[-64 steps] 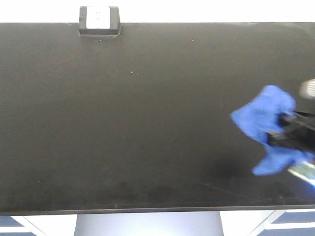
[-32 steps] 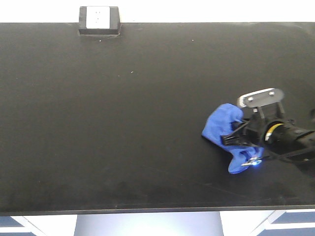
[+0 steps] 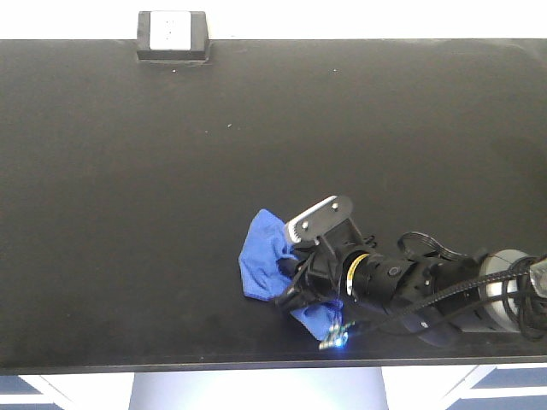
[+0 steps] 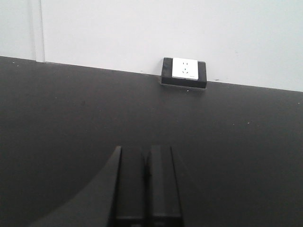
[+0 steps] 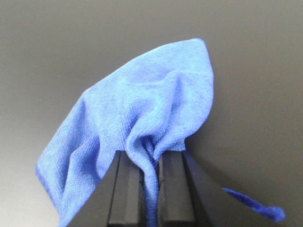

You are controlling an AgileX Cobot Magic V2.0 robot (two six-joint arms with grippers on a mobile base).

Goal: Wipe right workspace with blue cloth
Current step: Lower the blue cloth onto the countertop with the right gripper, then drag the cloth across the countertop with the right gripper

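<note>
Right gripper (image 5: 150, 189) fingers (image 5: 125, 189) clamped; left gripper (image 4: 147, 187) closed (high).

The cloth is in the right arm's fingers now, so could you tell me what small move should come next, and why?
Probably keep sweeping the cloth leftward along the bench. The right gripper is pinching it, it lies near the front edge at mid-bench, and bare surface remains to its left.

Cloth (image 3: 261, 265) on benchtop (image 3: 128, 213) front-centre, outlet box (image 3: 172, 36) far behind, left.

Lab: matte black benchtop (image 3: 171, 171), bench-mounted outlet box (image 3: 172, 35).
</note>
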